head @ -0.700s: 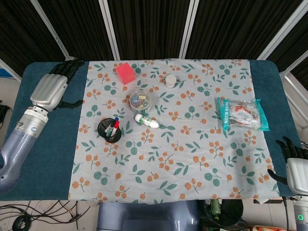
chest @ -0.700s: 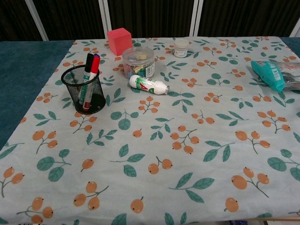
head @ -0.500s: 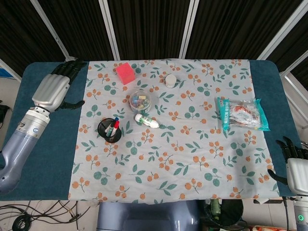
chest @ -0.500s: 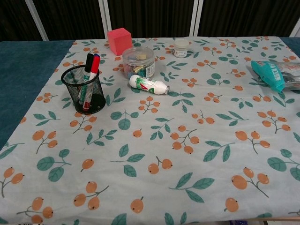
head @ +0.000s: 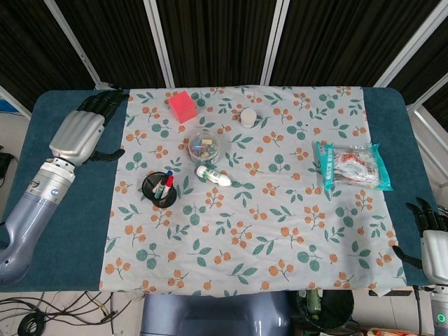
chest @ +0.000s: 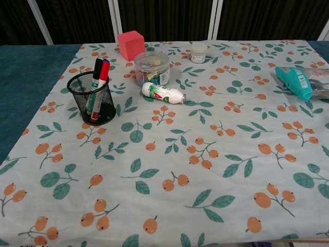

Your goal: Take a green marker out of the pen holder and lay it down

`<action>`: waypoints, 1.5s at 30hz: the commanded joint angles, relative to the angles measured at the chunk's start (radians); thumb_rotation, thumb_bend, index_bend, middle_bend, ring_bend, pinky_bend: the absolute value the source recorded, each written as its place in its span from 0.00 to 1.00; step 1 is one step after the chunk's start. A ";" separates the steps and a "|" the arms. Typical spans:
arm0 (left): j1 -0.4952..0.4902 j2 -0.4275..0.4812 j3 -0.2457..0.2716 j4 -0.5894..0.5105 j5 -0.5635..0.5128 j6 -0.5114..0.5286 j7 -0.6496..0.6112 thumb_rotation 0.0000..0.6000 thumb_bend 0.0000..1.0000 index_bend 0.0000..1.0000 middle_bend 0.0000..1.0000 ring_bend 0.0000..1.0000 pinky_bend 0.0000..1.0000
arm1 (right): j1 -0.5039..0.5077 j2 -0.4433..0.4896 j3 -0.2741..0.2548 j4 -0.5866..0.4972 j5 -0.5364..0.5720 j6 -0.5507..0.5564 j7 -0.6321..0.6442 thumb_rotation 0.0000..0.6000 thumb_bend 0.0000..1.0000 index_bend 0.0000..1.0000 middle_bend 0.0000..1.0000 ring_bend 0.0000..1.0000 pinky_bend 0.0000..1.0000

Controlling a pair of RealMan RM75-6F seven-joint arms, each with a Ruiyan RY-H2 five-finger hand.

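Observation:
A black mesh pen holder (head: 159, 190) (chest: 93, 99) stands on the left part of the floral cloth. Markers stand in it: one with a dark cap (chest: 96, 68), one with a red cap (chest: 104, 70); green shows on a barrel through the mesh. My left hand (head: 80, 131) hovers over the blue table edge, up and left of the holder, fingers apart and holding nothing. My right hand (head: 432, 240) sits at the table's near right corner, fingers spread, nothing in it. Neither hand shows in the chest view.
A clear jar of clips (chest: 152, 67), a small white bottle lying on its side (chest: 163, 93), a pink cube (chest: 130, 44) and a small white pot (chest: 198, 52) sit behind and right of the holder. A teal snack bag (head: 351, 165) lies at the right.
My left hand has shifted slightly rightward toward the cloth. My right hand has hardly moved. Objects on the cloth have not moved.

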 commanded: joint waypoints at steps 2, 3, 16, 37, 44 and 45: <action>0.002 -0.025 0.013 0.026 0.009 0.004 -0.007 1.00 0.19 0.01 0.04 0.00 0.10 | 0.004 -0.005 0.003 0.008 0.010 -0.012 0.005 1.00 0.00 0.20 0.14 0.24 0.24; 0.003 -0.030 0.015 0.031 0.011 0.004 -0.010 1.00 0.19 0.01 0.04 0.00 0.10 | 0.005 -0.006 0.002 0.009 0.012 -0.016 0.007 1.00 0.00 0.20 0.14 0.24 0.24; 0.014 -0.073 0.038 0.070 -0.020 -0.062 -0.108 1.00 0.18 0.05 0.15 0.00 0.10 | 0.008 -0.006 0.005 0.023 0.025 -0.030 0.027 1.00 0.00 0.20 0.14 0.24 0.24; 0.012 -0.357 0.062 0.038 -0.236 0.121 -0.023 1.00 0.18 0.30 0.39 0.05 0.11 | 0.007 0.001 0.004 0.029 0.031 -0.041 0.043 1.00 0.00 0.20 0.14 0.24 0.24; -0.002 -0.419 0.084 0.067 -0.243 0.145 0.054 1.00 0.18 0.32 0.41 0.05 0.10 | 0.007 0.002 0.004 0.029 0.031 -0.042 0.048 1.00 0.00 0.20 0.14 0.24 0.24; 0.001 -0.452 0.074 0.086 -0.262 0.134 0.024 1.00 0.19 0.33 0.41 0.06 0.10 | 0.007 0.003 0.003 0.028 0.030 -0.043 0.047 1.00 0.00 0.20 0.14 0.24 0.24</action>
